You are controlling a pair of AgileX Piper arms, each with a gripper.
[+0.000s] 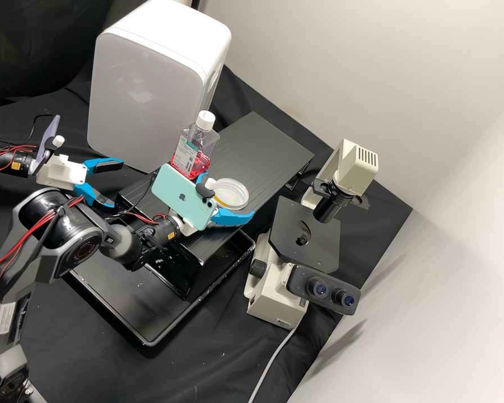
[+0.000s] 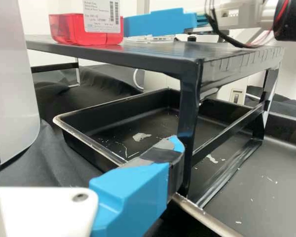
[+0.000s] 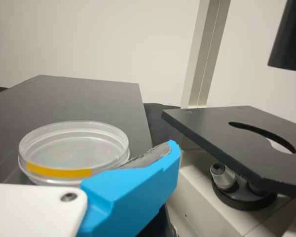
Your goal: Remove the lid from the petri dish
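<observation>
The right arm lay stretched low over the black ribbed raised shelf, the right pincer spread open with the clear round lidded petri dish between its blue fingers. Whether a pad touched the dish was hard to tell, and the far finger was hidden behind the pale teal phone on the wrist. The dish sat flat on the shelf, lid upward, near the red-filled plastic bottle. The left pincer hung open, holding nothing, near the shelf's corner leg and the shallow black tray
</observation>
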